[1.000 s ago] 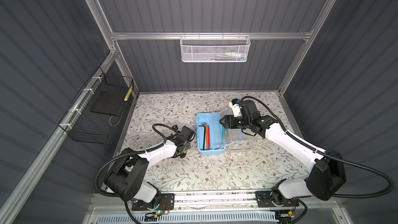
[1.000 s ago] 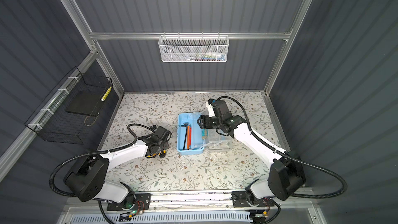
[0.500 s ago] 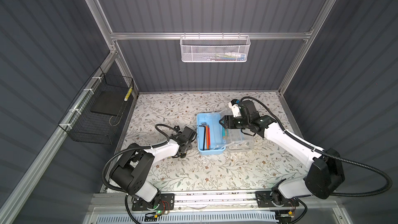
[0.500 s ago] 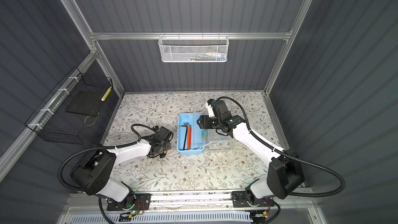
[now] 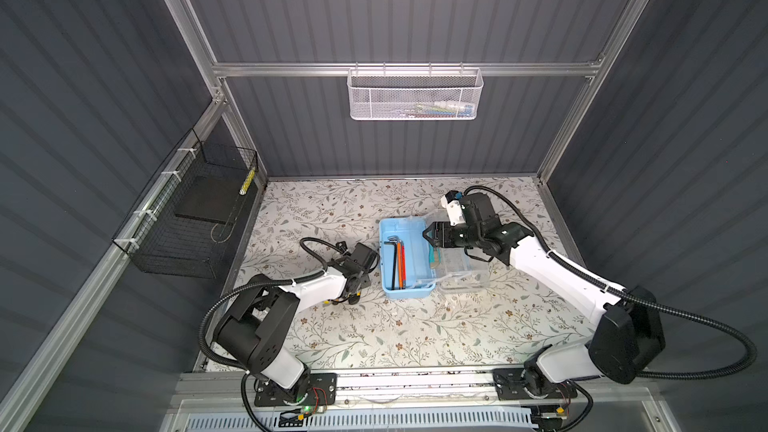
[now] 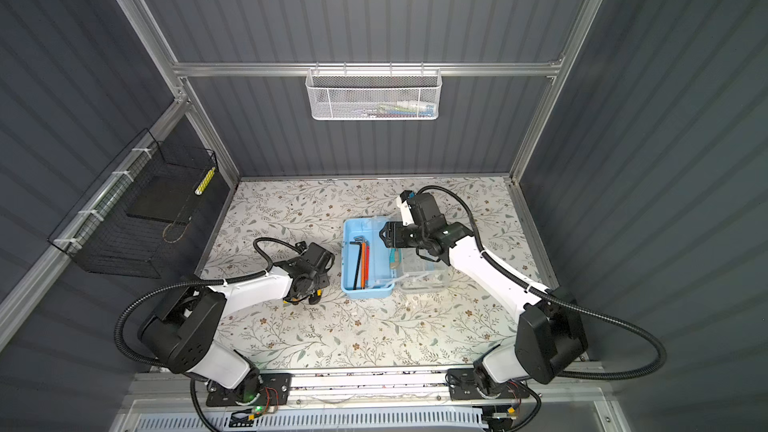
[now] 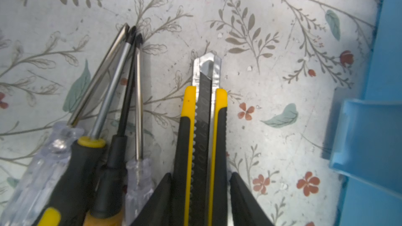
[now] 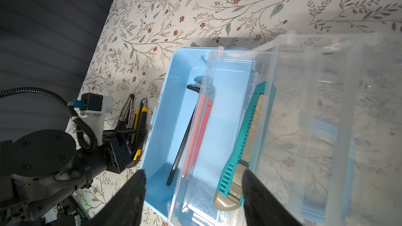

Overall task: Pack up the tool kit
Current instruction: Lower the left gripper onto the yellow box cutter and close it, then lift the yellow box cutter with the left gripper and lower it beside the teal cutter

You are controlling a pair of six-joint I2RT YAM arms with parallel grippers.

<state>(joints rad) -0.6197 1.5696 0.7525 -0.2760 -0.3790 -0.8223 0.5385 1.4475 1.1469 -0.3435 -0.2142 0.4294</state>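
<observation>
Left fingers (image 7: 156, 203) flank utility knife (image 7: 201, 138); box (image 7: 374, 127) nearby

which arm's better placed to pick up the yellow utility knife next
Left: the left gripper straddles the yellow utility knife on the table, while the right gripper hangs open over the light-blue box.

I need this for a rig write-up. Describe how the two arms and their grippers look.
The left arm and right arm have white link shells and black joint housings. A black corrugated cable loops along each. The left gripper and right gripper have black tapered fingers. Each wrist carries a white camera mount with a blue connector.
</observation>
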